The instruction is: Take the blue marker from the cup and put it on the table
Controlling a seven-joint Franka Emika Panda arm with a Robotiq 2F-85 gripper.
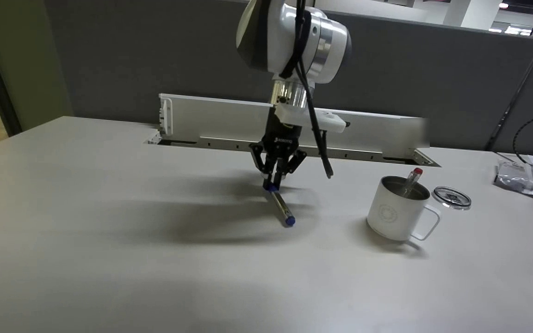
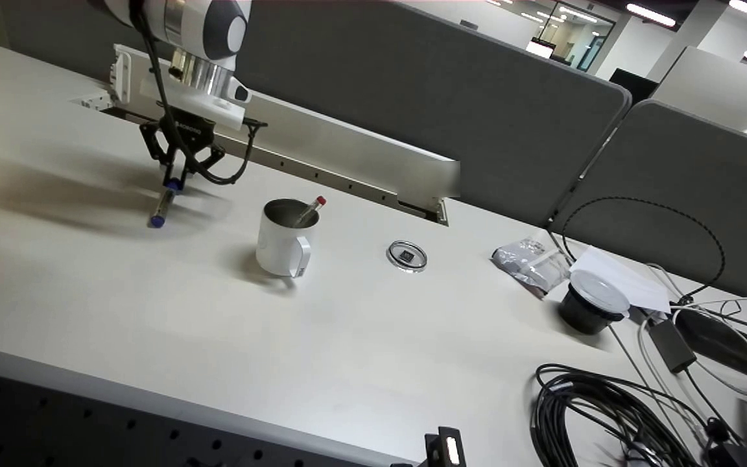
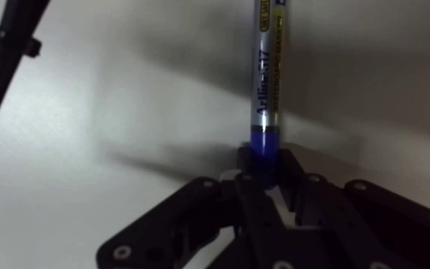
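Note:
The blue marker has a silver barrel and blue ends. It shows in both exterior views (image 1: 282, 207) (image 2: 163, 206) and in the wrist view (image 3: 265, 74). My gripper (image 1: 272, 186) points down and is shut on the marker's blue end; the wrist view shows a finger on each side of it (image 3: 263, 164). The marker lies nearly flat, low over the light-grey table (image 1: 155, 282); I cannot tell whether it touches along its length. The white cup (image 1: 391, 215) stands upright, apart from the gripper, also in an exterior view (image 2: 276, 243). It is out of the wrist view.
A red-tipped clear marker (image 1: 412, 180) leans in the cup. A flat round lid (image 2: 406, 256) lies near the cup. A silver packet (image 2: 529, 259), a black tub (image 2: 591, 305) and coiled cables (image 2: 594, 415) are farther off. The raised white flap (image 1: 220, 118) stands behind the gripper.

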